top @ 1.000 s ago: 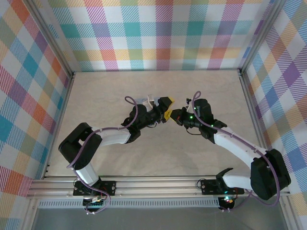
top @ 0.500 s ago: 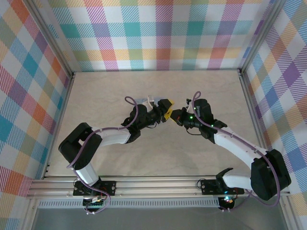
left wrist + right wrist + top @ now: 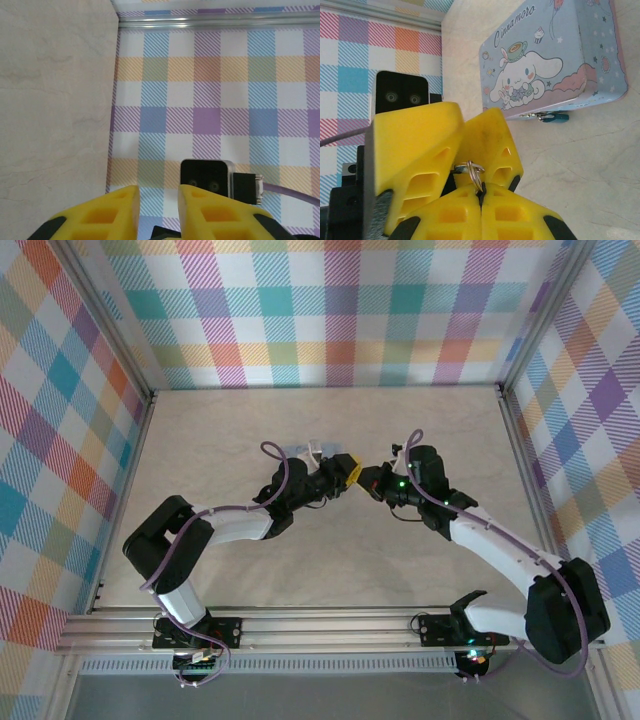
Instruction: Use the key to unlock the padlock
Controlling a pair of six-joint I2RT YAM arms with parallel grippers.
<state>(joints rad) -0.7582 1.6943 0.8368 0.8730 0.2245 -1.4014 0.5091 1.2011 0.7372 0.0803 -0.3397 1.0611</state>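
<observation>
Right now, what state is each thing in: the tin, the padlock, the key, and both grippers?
Tin: lid closed.
Padlock: hooked on the tin's clasp; too small to tell if locked.
Right gripper: shut.
Key: clamped between the right gripper's fingers.
Left gripper: fingers apart, close to the key.

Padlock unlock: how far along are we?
Done: the key is picked up, its ring pinched in the shut jaws of the right gripper. In hand: the left gripper, jaws open, flanks that ring, seemingly a handover. Left: the padlock hangs at the latch of the tin, no key in it.
</observation>
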